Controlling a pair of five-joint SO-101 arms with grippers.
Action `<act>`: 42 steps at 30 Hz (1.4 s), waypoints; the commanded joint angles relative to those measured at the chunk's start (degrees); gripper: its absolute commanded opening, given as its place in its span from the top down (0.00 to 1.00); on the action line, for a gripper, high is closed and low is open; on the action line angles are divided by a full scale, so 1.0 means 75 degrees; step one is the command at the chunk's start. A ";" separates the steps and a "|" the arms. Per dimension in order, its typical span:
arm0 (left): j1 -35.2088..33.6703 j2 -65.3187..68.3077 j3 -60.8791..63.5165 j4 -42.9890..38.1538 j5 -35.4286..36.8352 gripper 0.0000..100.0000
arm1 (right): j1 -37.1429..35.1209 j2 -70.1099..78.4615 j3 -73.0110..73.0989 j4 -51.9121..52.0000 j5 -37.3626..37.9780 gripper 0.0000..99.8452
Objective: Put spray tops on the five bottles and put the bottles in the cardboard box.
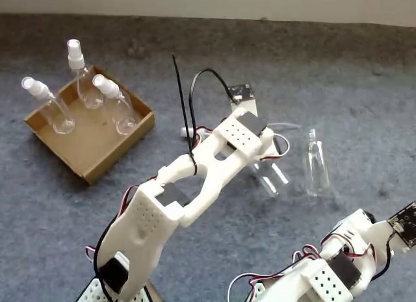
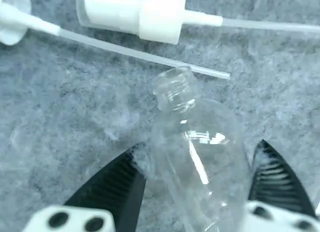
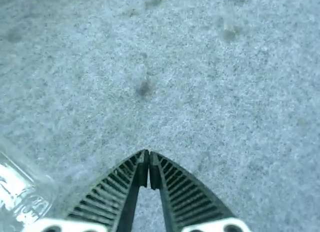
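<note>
Three of the five bottles are judged done: three capped bottles (image 1: 79, 78) are stood in the box (image 1: 121, 148) at the far left of the mat (image 1: 364, 88). Two are left.

One bare bottle (image 2: 196, 124) is laid on its side on the mat, neck open. It is straddled by the left gripper (image 2: 198, 149), whose jaws are spread apart, one at each flank of the body. No clamp is seen, and whether the pads touch the plastic cannot be told.

A top (image 2: 136, 12) and a second top (image 2: 11, 23) are laid loose on the mat just beyond that neck, thin tubes stretched out. The second top's tube is passed close by the bottle's mouth.

The second bare bottle (image 1: 316, 162) is found just beside the first in the high view, apart from it, with no top on.

The right gripper (image 3: 149, 162) is seen low over bare mat, jaws pressed together with nothing between them.

The step in hand is taken to be the pick-up of the first bare bottle. Both tops are yet to be fitted and both bottles yet to be boxed.
</note>
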 commanded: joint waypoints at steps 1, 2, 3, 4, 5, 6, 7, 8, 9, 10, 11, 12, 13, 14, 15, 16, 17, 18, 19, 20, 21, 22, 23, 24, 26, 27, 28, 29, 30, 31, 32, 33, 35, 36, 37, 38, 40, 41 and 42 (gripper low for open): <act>0.0275 -0.0123 -0.0240 -0.0094 -0.0129 0.89 | -0.0041 -0.0076 0.1026 0.0041 0.0000 0.99; 0.0311 -0.0123 -0.0240 -0.0094 -0.0340 0.92 | -0.0041 -0.0076 0.1026 0.0041 0.0000 0.99; 0.0334 -0.0135 -0.0240 -0.0094 -0.0516 0.95 | -0.0029 -0.0076 0.1026 0.0041 0.0000 0.99; 0.0358 -0.0135 -0.0240 -0.0094 -0.0680 0.97 | -0.0029 -0.0076 0.1026 0.0041 0.0000 0.99; 0.0381 -0.0135 -0.0240 -0.0094 -0.0785 0.97 | -0.0029 -0.0076 0.1026 0.0041 0.0000 0.99; 0.0393 -0.0135 -0.0240 -0.0094 -0.0867 0.96 | -0.0029 -0.0076 0.1026 0.0041 0.0000 0.99; 0.0393 -0.0147 -0.0240 -0.0094 -0.0949 0.96 | -0.0029 -0.0076 0.1026 0.0041 0.0000 0.99; 0.0393 -0.0170 -0.0240 -0.0082 -0.1032 0.95 | -0.0029 -0.0076 0.1026 0.0041 0.0000 0.99; 0.0393 -0.0193 -0.0240 -0.0047 -0.1125 0.95 | -0.0029 -0.0076 0.1026 0.0041 0.0000 0.99; 0.0369 -0.0193 -0.0252 0.0117 -0.1219 0.95 | -0.0029 -0.0076 0.1026 0.0041 0.0000 0.99; 0.0346 -0.0217 -0.0311 0.0363 -0.1325 0.95 | -0.0029 -0.0076 0.1026 0.0041 0.0000 0.99; 0.0346 -0.0240 -0.0334 0.0586 -0.1395 0.95 | -0.0029 -0.0076 0.1026 0.0041 0.0000 0.99; 0.0346 -0.0287 -0.0486 0.0832 -0.1453 0.95 | -0.0029 -0.0076 0.1026 0.0041 0.0000 0.99; 0.0346 -0.0334 -0.0627 0.1125 -0.1559 0.95 | -0.0029 -0.0076 0.1026 0.0041 0.0000 0.99; 0.0346 -0.0393 -0.0768 0.1395 -0.1711 0.95 | -0.0029 -0.0076 0.1026 0.0041 0.0000 0.99; 0.0346 -0.0475 -0.0897 0.1653 -0.1899 0.95 | -0.0029 -0.0076 0.1026 0.0041 0.0000 0.99; 0.0346 -0.0545 -0.1037 0.1887 -0.2110 0.95 | -0.0029 -0.0076 0.1026 0.0041 0.0000 0.99; 0.0346 -0.0639 -0.1213 0.2145 -0.2368 0.95 | -0.0029 -0.0076 0.1026 0.0053 0.0000 0.99; 0.0346 -0.0721 -0.1354 0.2438 -0.2637 0.95 | -0.0029 -0.0076 0.1026 0.0053 0.0000 0.99; 0.0358 -0.0803 -0.1483 0.2696 -0.2930 0.95 | -0.0029 -0.0076 0.1026 0.0053 0.0000 0.99; 0.0381 -0.0897 -0.1588 0.2919 -0.3259 0.95 | -0.0029 -0.0076 0.1026 0.0053 0.0000 0.99; 0.0393 -0.0979 -0.1705 0.3118 -0.3599 0.95 | -0.0041 -0.0076 0.1026 0.0053 0.0000 0.99; 0.0393 -0.1061 -0.1823 0.3294 -0.3915 0.95 | -0.0053 -0.0076 0.1026 0.0053 0.0000 0.99; 0.0393 -0.1119 -0.1905 0.3411 -0.4232 0.95 | -0.0053 -0.0076 0.1026 0.0053 0.0000 0.99; 0.0346 -0.1260 -0.1987 0.3563 -0.4771 0.95 | -0.0064 -0.0076 0.1026 0.0053 0.0000 0.99; 0.0334 -0.1342 -0.2010 0.3610 -0.5040 0.95 | -0.0064 -0.0064 0.1026 0.0053 0.0000 0.99; 0.0311 -0.1448 -0.1987 0.3645 -0.5322 0.95 | -0.0064 -0.0064 0.1026 0.0053 0.0000 0.99; 0.0252 -0.1553 -0.1987 0.3751 -0.5638 0.95 | -0.0064 -0.0064 0.1026 0.0053 0.0000 0.99; 0.0182 -0.1682 -0.1975 0.3786 -0.5943 0.95 | -0.0076 -0.0064 0.1026 0.0053 0.0000 0.99; 0.0076 -0.1834 -0.1963 0.3798 -0.6248 0.95 | -0.0076 -0.0064 0.1026 0.0053 0.0000 0.99; -0.0041 -0.2034 -0.1893 0.3798 -0.6505 0.95 | -0.0076 -0.0064 0.1026 0.0053 0.0000 0.99; -0.0147 -0.2245 -0.1788 0.3798 -0.6728 0.95 | -0.0076 -0.0064 0.1026 0.0053 0.0000 0.99; -0.0381 -0.2737 -0.1436 0.3798 -0.7103 0.95 | -0.0076 -0.0064 0.1026 0.0053 0.0000 0.99; -0.0486 -0.2995 -0.1225 0.3798 -0.7244 0.95 | -0.0076 -0.0064 0.1026 0.0053 0.0000 0.99; -0.0580 -0.3264 -0.0990 0.3798 -0.7396 0.95 | -0.0076 -0.0064 0.1026 0.0053 0.0000 0.99; -0.0674 -0.3522 -0.0721 0.3798 -0.7537 0.95 | -0.0076 -0.0064 0.1026 0.0053 0.0000 0.99; -0.0850 -0.4050 -0.0111 0.3798 -0.7865 0.95 | -0.0076 -0.0064 0.1026 0.0053 0.0000 0.99; -0.0920 -0.4308 0.0193 0.3798 -0.8064 0.95 | -0.0076 -0.0064 0.1026 0.0053 0.0000 0.99; -0.0990 -0.4566 0.0533 0.3798 -0.8287 0.95 | -0.0076 -0.0064 0.1026 0.0053 0.0000 0.99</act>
